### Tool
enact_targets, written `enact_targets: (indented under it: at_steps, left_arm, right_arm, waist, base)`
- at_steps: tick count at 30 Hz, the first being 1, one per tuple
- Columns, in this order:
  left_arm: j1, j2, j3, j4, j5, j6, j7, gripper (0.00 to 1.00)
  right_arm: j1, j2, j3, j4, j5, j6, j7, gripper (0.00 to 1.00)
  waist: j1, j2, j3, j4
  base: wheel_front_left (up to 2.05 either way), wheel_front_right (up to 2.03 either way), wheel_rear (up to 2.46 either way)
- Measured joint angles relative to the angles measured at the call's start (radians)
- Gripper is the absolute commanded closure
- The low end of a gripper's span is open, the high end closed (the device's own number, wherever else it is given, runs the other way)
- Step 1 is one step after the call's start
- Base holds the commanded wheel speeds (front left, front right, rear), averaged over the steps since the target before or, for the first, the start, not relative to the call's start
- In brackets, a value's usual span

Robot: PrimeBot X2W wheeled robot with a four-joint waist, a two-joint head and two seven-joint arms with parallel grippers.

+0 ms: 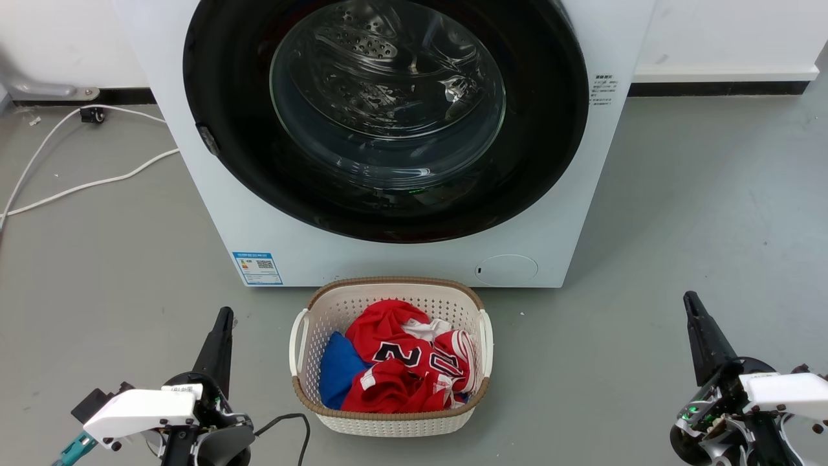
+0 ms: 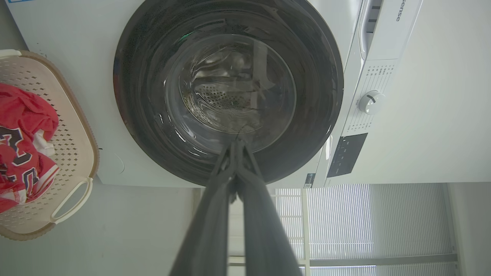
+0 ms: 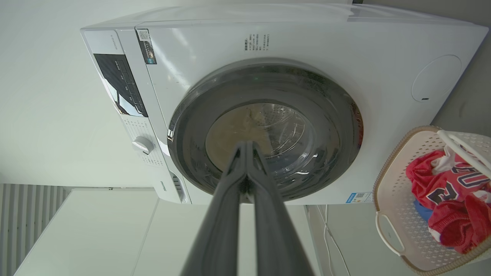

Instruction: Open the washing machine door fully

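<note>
- One smooth grey floor (image 1: 698, 213), meeting a white wall (image 1: 724, 32) along a dark skirting strip (image 1: 711, 88).
- One thin white cable (image 1: 84, 184), trailing in loops over the floor to the left of the machine.
- One white woven-look plastic laundry basket with a brown rim (image 1: 394, 282), standing on the floor just in front of the machine, between the two claws; it holds crumpled red numbered jerseys (image 1: 388, 362) and a blue cloth (image 1: 336, 375).
- One white boxy front-loading washing machine (image 1: 362, 262), with a small blue label (image 1: 257, 268) at its lower left corner.
- One large round glossy black washing machine door with a bulging clear glass centre (image 1: 388, 110), lying flat against the machine's front.
- Left claw (image 1: 223, 317): clenched, empty, low beside the basket, tip aimed at the machine, well apart from the door.
- Right claw (image 1: 691, 299): clenched, empty, on the basket's other side, likewise well apart from the door.
</note>
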Motion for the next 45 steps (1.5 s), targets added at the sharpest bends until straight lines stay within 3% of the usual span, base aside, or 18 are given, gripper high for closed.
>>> enact_targets:
  at_steps: [29, 30, 37, 45]
  left_arm:
    - [0.001, -0.003, 0.003, 0.003, 0.001, 0.000, 0.004, 1.00]
    - [0.005, -0.004, 0.003, 0.011, 0.001, 0.000, 0.004, 0.00]
    - [0.044, -0.011, 0.001, 0.032, 0.012, 0.001, -0.014, 0.00]
    - [0.044, -0.011, 0.007, -0.008, 0.146, 0.013, -0.053, 0.00]
  right_arm:
    - [0.001, 0.004, -0.005, 0.003, -0.004, 0.000, 0.003, 1.00]
    - [0.006, 0.004, -0.005, 0.010, -0.004, 0.000, 0.003, 0.00]
    - [0.046, 0.009, -0.003, 0.038, -0.018, -0.002, -0.016, 0.00]
    - [0.047, 0.010, -0.011, -0.002, -0.162, -0.002, -0.053, 0.00]
  waist:
    - [0.0000, 0.0000, 0.000, 0.000]
    - [0.0000, 0.0000, 0.000, 0.000]
    - [0.0000, 0.0000, 0.000, 0.000]
    - [0.0000, 0.0000, 0.001, 0.001]
  base:
    - [0.00, 0.00, 0.00]
    - [0.00, 0.00, 0.00]
    - [0.00, 0.00, 0.00]
    - [0.00, 0.00, 0.00]
